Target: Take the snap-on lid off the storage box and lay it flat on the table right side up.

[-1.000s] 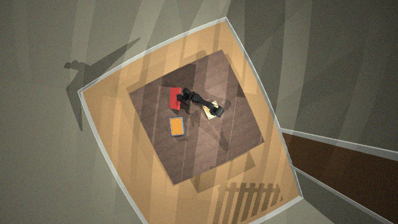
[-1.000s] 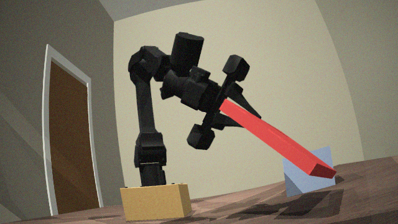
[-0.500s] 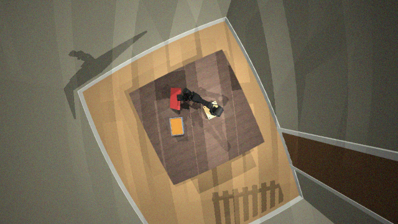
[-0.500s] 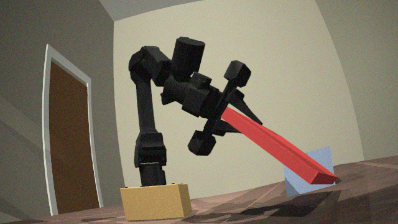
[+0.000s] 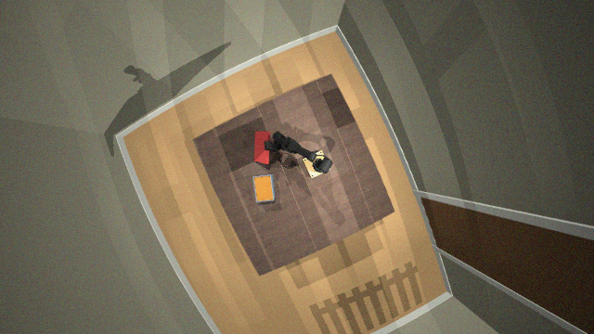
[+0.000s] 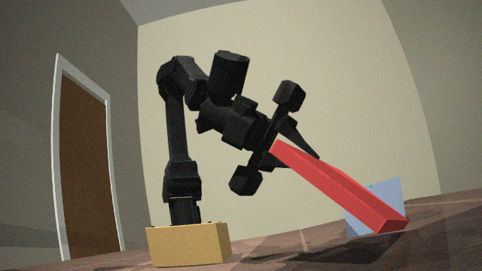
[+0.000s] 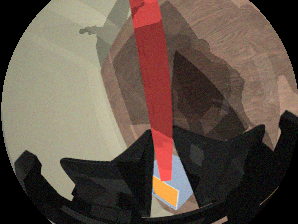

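The red lid (image 5: pixel 262 141) (image 6: pixel 327 181) (image 7: pixel 152 75) is off the box and tilted steeply, one end up at the gripper and the other low near the table. Whether the low end touches the table I cannot tell. My gripper (image 5: pixel 269 147) (image 6: pixel 304 162) (image 7: pixel 161 132) is shut on the lid near its raised end. The light blue storage box (image 6: pixel 388 192) (image 7: pixel 183 176) stands open on the table, its orange inside showing; in the top view the box (image 5: pixel 264 188) is below the lid in the picture, with a gap between them. In the exterior view the lid hides part of the box.
The dark wooden table top (image 5: pixel 297 223) (image 6: pixel 263 248) carries the box and the arm. The arm's yellowish base block (image 5: pixel 313 172) (image 6: pixel 184 246) stands to the right of the box in the top view. A dark shadow lies under the lid.
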Motion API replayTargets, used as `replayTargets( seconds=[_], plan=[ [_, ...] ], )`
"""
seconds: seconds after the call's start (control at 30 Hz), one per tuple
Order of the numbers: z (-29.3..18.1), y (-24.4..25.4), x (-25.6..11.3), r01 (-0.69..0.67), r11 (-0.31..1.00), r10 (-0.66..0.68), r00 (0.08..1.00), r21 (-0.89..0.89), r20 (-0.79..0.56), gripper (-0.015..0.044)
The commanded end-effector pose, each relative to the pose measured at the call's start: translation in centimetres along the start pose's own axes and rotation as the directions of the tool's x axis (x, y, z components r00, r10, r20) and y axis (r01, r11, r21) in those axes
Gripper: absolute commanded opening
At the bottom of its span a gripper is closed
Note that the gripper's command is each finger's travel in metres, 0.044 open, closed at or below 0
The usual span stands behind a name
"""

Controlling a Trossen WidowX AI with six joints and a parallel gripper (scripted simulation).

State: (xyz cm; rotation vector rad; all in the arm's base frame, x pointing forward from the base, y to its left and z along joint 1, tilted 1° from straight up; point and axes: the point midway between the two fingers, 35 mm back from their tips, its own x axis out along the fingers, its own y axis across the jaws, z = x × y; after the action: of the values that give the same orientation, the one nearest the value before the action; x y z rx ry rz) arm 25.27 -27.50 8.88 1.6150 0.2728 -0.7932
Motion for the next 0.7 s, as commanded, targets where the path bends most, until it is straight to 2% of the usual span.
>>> replayTargets(
  seconds=[0.0, 0.67],
  plan=[
    [0.0, -0.1, 0.2, -0.007, 1.0, 0.007, 1.0, -0.005, -0.001, 0.0],
    [0.0, -1.4, 1.2, -0.007, 1.0, 0.007, 1.0, -0.005, -0.001, 0.0]
  ],
)
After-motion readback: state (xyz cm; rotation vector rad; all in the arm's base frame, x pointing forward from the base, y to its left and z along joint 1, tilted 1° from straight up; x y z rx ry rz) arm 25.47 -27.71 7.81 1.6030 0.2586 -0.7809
